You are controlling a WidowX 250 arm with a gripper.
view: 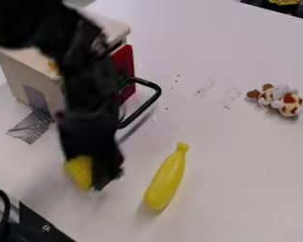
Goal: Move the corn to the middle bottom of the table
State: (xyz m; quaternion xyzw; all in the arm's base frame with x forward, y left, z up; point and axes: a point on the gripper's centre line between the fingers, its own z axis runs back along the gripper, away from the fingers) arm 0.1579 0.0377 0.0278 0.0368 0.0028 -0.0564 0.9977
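White table (243, 160) under everything. Beige box (18, 79) with red door (123, 71): behind the jaws. Gripper (102, 180): over the table's left part, can't tell if jaws are clamped or apart. Banana (166, 177) just right of jaws, spotted plush toy (282, 100) well off to their upper right. Corn (79, 172) right at the jaws, left side. Status: gripper's at the corn, grasp unconfirmed; bottom-middle placement still left.
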